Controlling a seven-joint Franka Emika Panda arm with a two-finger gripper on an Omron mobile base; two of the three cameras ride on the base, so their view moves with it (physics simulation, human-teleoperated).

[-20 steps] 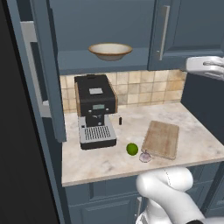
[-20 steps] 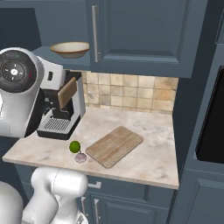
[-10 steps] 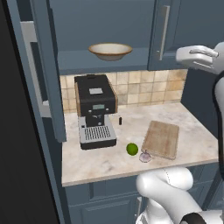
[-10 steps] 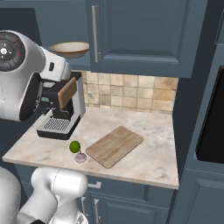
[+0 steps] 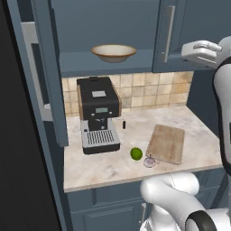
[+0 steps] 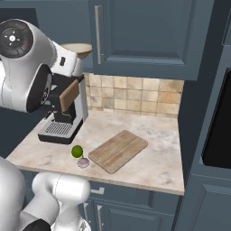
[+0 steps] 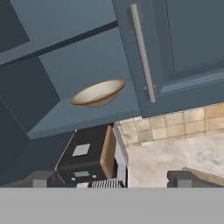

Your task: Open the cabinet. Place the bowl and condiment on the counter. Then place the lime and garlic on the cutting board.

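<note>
i have the cabinet (image 5: 113,31) with its left door swung wide, and the bowl (image 5: 113,52) sits upright on the blue shelf inside, toward the right half of the opening and close to the shut right door (image 7: 175,48). the gripper (image 7: 111,179) is raised to shelf height in front of that shut door, fingers spread fully apart and holding nothing. in the hand view the bowl lies up and a little left of the midpoint between the fingertips, well apart from them, so i judge the coming move to be a reach forward and leftward into the opening. the bowl is round and shallow, so no long axis governs the approach; the tan rim facing me is the likely place to grip. the door's bar handle (image 7: 142,52) stands just right of the bowl in that view and could be clipped on the way in. below, the lime (image 5: 136,153) and garlic (image 5: 149,161) rest on the counter (image 5: 103,167) just beside the cutting board (image 5: 166,143), not on it. i cannot make out the condiment for certain.
</note>
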